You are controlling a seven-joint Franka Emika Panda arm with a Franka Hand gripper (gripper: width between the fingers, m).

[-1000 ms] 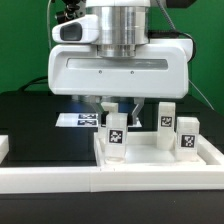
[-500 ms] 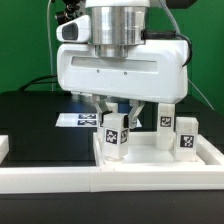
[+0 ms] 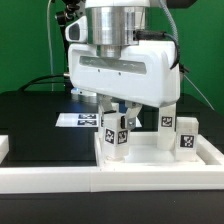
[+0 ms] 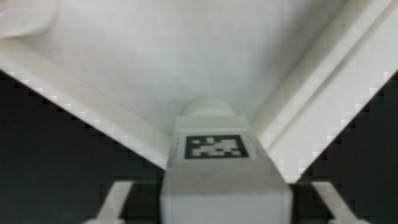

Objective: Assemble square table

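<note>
The hand (image 3: 118, 108) hangs low over the near part of the black table (image 3: 35, 125), its fingers closed on a white leg (image 3: 117, 133) that stands upright with its tag facing the exterior view. In the wrist view the same leg (image 4: 215, 160) sits between the two pads (image 4: 118, 200), one on either side, its tagged face up toward the camera and its rounded end pointing at the white top (image 4: 160, 60) beyond. The top (image 3: 150, 158) lies on the table toward the exterior view's right, a shallow white tray with a raised rim. The held leg is at the tray's left end, inside the rim as far as I can see; whether its foot touches the tray floor I cannot tell. Two more legs stand upright in the tray, well right of the held one: one (image 3: 165, 125) farther back, one (image 3: 187, 135) nearer the right rim, each showing a tag. Behind the hand, on the far side of the table, the marker board (image 3: 78, 119) lies flat. White rails (image 3: 60, 181) run along the near edge.
</note>
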